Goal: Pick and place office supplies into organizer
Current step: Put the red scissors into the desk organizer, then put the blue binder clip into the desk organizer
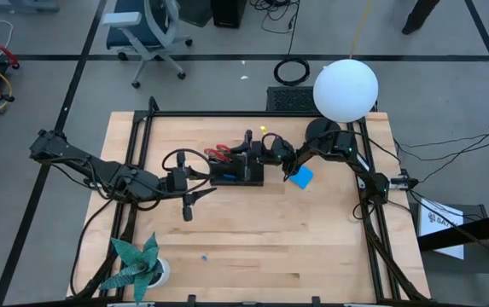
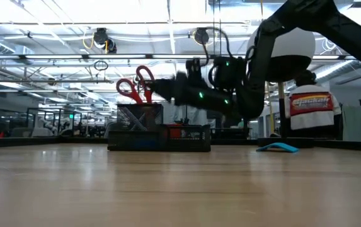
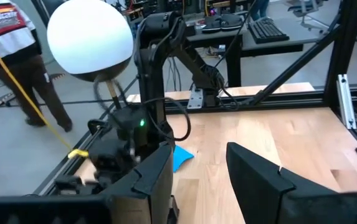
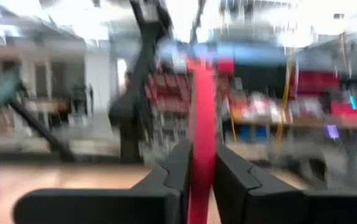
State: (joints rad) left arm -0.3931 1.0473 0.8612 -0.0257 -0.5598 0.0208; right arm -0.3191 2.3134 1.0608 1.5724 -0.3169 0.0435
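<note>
Right wrist view: blurred; right gripper [image 4: 204,174] fingers pinch a slim red item. Left gripper [image 3: 200,174] half-spread, empty, beside organizer [image 1: 237,173].

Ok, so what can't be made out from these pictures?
- Right wrist view: blur; the red strip at the right gripper can't be identified, nor whether it is gripped.
- High view: the organizer contents are too small, partly under the right arm.
- High view: the tiny blue piece is too small to identify.
- Left wrist view: the waiting left gripper hides the table nearest it.
</note>
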